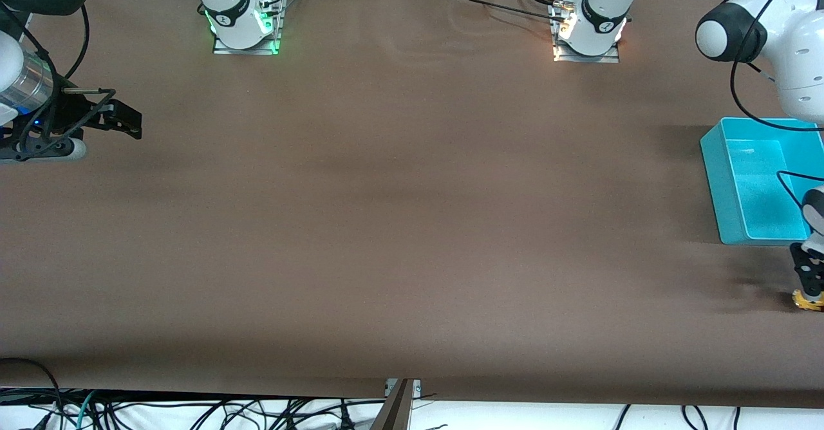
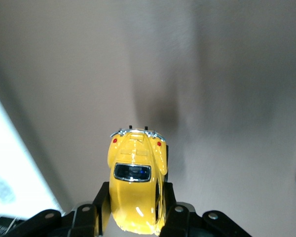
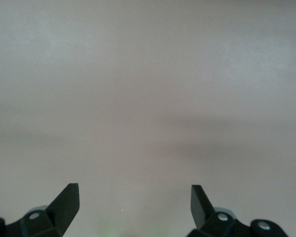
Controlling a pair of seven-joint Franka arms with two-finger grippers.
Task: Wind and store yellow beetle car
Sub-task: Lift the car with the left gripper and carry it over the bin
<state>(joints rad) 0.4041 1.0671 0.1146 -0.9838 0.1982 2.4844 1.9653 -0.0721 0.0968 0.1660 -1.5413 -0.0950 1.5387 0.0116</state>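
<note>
At the lower right edge of the front view, the left gripper (image 1: 810,293) clamps the yellow beetle car (image 1: 808,301) by its sides, above the brown table (image 1: 399,224), nearer the camera than the teal bin (image 1: 721,179). The right gripper (image 1: 125,121) waits at the upper left of that frame, its fingers (image 3: 66,200) spread wide apart over bare tabletop.

Table: brown cloth-covered table (image 1: 386,224).
Bin: teal bin (image 1: 721,179) sits at the left arm's end.
Car: yellow beetle car (image 1: 806,301) is held above the cloth, nearer the front camera than the bin.
</note>
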